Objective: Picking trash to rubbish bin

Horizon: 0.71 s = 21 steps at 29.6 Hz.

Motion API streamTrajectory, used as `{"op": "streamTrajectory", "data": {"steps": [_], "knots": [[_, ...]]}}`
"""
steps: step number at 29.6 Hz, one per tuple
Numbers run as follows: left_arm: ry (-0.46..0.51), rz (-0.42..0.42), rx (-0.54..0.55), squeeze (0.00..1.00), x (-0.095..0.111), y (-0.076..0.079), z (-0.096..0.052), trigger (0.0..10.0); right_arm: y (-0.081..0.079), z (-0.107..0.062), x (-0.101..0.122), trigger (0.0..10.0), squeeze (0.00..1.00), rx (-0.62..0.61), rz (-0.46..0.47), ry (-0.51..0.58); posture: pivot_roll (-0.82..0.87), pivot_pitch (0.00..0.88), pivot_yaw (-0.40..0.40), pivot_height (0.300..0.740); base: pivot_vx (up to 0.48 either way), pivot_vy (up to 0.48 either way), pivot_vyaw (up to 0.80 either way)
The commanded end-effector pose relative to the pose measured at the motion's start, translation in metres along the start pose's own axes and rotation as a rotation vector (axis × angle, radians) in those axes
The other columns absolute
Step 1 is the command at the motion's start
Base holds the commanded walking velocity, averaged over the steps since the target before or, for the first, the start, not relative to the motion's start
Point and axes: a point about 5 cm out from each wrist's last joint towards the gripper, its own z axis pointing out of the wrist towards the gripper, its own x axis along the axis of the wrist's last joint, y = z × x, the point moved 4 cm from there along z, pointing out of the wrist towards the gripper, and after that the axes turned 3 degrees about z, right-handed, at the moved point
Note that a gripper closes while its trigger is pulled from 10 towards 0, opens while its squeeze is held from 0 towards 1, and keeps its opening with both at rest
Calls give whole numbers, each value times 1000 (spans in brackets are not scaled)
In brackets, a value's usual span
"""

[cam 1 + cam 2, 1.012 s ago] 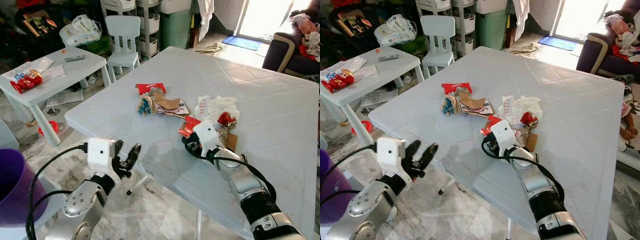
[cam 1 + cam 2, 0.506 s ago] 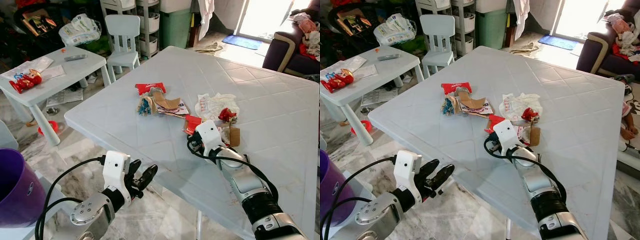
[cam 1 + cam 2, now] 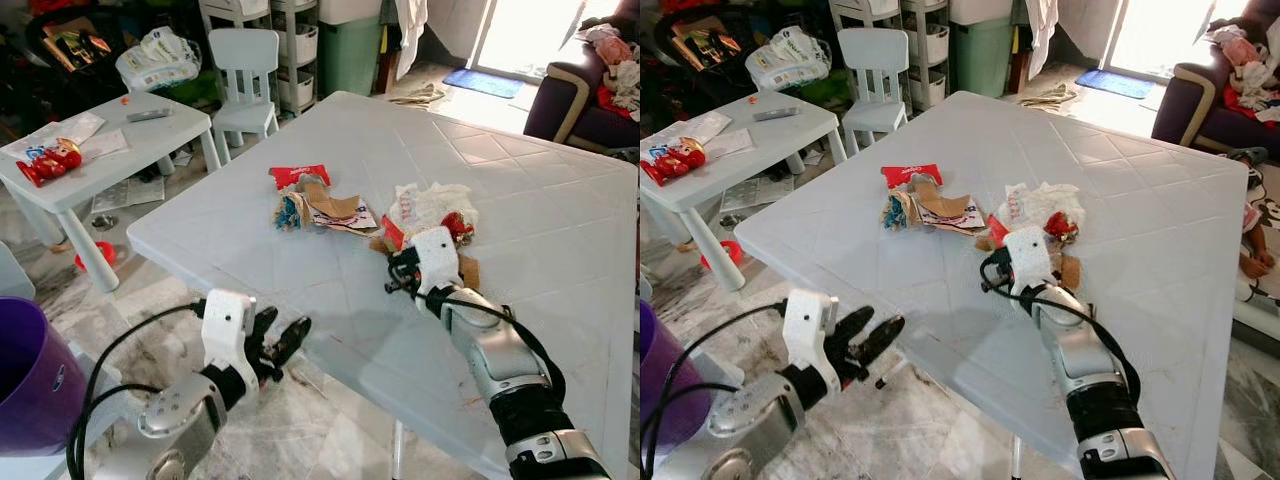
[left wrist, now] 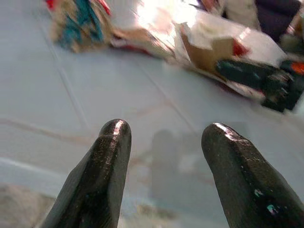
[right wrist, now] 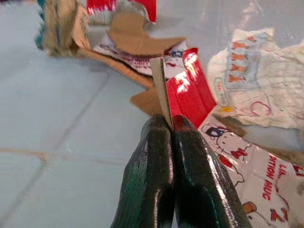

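Trash lies on the white table point(image 3: 520, 170) in two heaps. One heap is a red wrapper with cardboard and teal scraps point(image 3: 315, 200). The other is white crumpled plastic and tissue point(image 3: 430, 205) with a red crumpled bit point(image 3: 458, 228). My right gripper point(image 3: 398, 270) sits at the near edge of the white heap. It is shut point(image 5: 171, 127) on a thin cardboard flap joined to a red wrapper point(image 5: 192, 90). My left gripper point(image 3: 285, 330) is open point(image 4: 166, 133), with nothing between its fingers. It hangs just off the table's near left edge.
A purple bin point(image 3: 25, 370) stands on a pale blue seat at the far left. Behind it is a small white table point(image 3: 110, 135) with a red packet, and a child's chair point(image 3: 245, 70). A dark sofa point(image 3: 565, 100) is at the back right.
My right gripper has moved right and farther across the table, carrying the red wrapper against the white heap. My left gripper has dropped lower and come closer to the table edge.
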Motion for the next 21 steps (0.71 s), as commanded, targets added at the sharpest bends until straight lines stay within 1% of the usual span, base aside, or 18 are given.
{"op": "streamTrajectory", "data": {"steps": [1, 5, 6, 7, 9, 10, 12, 15, 21], "knots": [[25, 12, 56, 0, 5, -11, 1, 10000, -1, -4, 8, 0, 0, 14, 45, 21, 138, 40, -25, 740, 0, 0, 0], [67, 29, 119, 0, 13, -21, 3, 10000, -2, -8, 15, 0, 0, 15, 83, 41, 130, 39, -25, 740, 0, 0, 0], [95, 48, 160, 0, 19, -28, 5, 10000, -6, -12, 22, 0, 0, 25, 109, 63, 123, 38, -25, 740, 0, 0, 0], [107, 52, 171, 0, 21, -30, 6, 10000, -8, -15, 25, 0, 0, 30, 117, 77, 119, 38, -25, 740, 0, 0, 0], [122, 61, 188, 0, 24, -33, 8, 10000, -14, -20, 30, 0, 0, 45, 134, 99, 116, 38, -25, 740, 0, 0, 0], [122, 61, 188, 0, 24, -33, 8, 10000, -14, -20, 30, 0, 0, 45, 134, 99, 116, 38, -25, 740, 0, 0, 0], [147, 76, 212, 0, 29, -37, 11, 10000, -22, -28, 36, 0, 0, 71, 148, 135, 103, 36, -24, 740, 0, 0, 0], [165, 91, 235, 0, 33, -41, 13, 10000, -29, -36, 41, 0, 0, 96, 162, 167, 89, 36, -21, 740, 0, 0, 0], [171, 98, 280, 0, 34, -54, 20, 10000, -37, -47, 47, 0, 0, 125, 171, 195, 67, 38, -19, 740, 0, 0, 0]]}}
